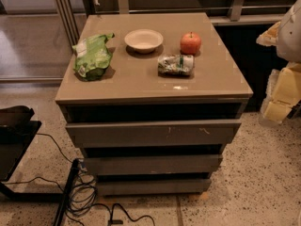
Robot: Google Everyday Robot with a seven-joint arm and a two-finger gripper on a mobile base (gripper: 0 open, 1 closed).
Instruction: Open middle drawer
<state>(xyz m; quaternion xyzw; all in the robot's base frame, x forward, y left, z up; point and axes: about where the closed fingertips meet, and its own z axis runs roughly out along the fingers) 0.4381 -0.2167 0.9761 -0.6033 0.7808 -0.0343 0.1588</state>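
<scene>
Rightmost in the view, the gripper hangs at the frame's edge, beyond the cabinet's right side and apart from it; it is spread wide. Speckled floor lies below it and runs along the cabinet's right flank and front. Far from the gripper, a tangle of cables crowds the cabinet's lower left corner.

We count three drawer fronts, stacked. On the worktop, up and leftward of the gripper, we count one apple, one crumpled packet, one bowl and one green bag.

The middle drawer sits between the wide scratched front and the narrow bottom front, lower than the gripper, leftward and well apart from it.
</scene>
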